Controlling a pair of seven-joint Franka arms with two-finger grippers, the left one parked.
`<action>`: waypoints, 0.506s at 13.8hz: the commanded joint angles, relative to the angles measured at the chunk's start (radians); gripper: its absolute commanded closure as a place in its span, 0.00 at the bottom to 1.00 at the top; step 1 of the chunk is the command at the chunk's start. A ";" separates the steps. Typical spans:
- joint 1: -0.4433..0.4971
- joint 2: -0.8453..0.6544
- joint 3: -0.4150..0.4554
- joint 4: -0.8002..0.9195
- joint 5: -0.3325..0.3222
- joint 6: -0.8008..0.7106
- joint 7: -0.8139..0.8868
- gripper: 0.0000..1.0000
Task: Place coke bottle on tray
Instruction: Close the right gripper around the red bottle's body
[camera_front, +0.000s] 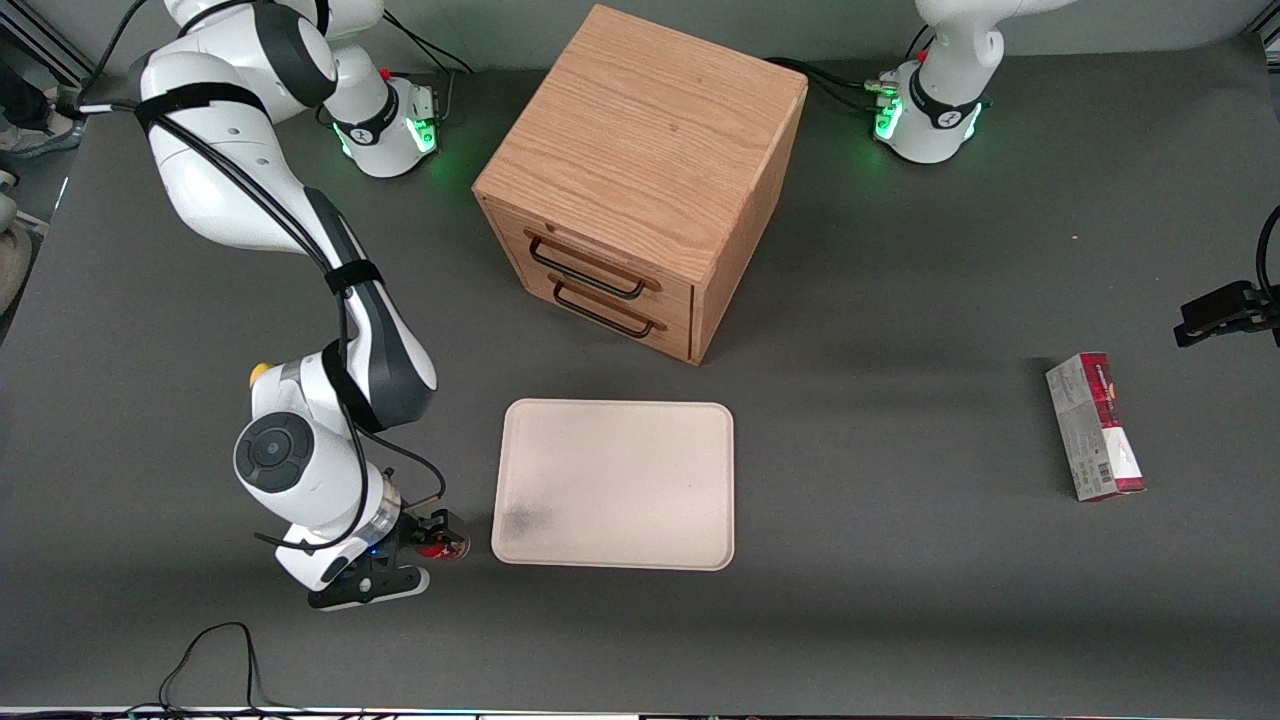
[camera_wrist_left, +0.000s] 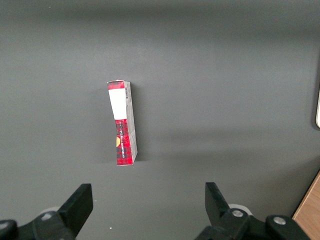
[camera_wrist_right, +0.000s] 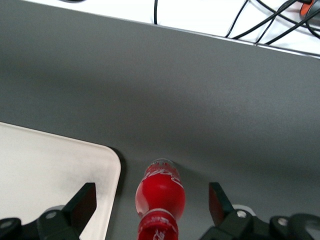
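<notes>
While the gripper (camera_front: 440, 540) is hanging low over the table (camera_front: 900, 620) just beside the tray's corner nearest the front camera at the working arm's end, its jaws are standing wide apart, clamped on nothing. In the wrist view the coke bottle (camera_wrist_right: 161, 197) is standing between the two fingers (camera_wrist_right: 82, 202), with clear gaps on both sides; neither pad is touching it. One coke bottle: red cap, red label, clear body, resting on the grey mat just beside the tray (camera_wrist_right: 45, 170), not on it. From the front only a speck of its red (camera_front: 436, 549) is showing under the gripper (camera_wrist_right: 150, 205).

One tray (camera_front: 620, 440), cream-white, carrying nothing but a faint grey smudge near that same corner. One wooden drawer box (camera_front: 640, 170) with two drawers and two dark handles, sitting farther from the front camera than the tray. One red-and-grey carton (camera_front: 1095, 426) lying flat toward the parked arm's end of the table, well apart from the tray.
</notes>
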 joint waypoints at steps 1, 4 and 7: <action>-0.001 0.012 0.008 0.013 -0.019 -0.019 0.015 0.01; -0.001 0.012 0.008 0.015 -0.019 -0.048 0.004 0.08; -0.003 0.012 0.008 0.015 -0.019 -0.092 -0.012 0.26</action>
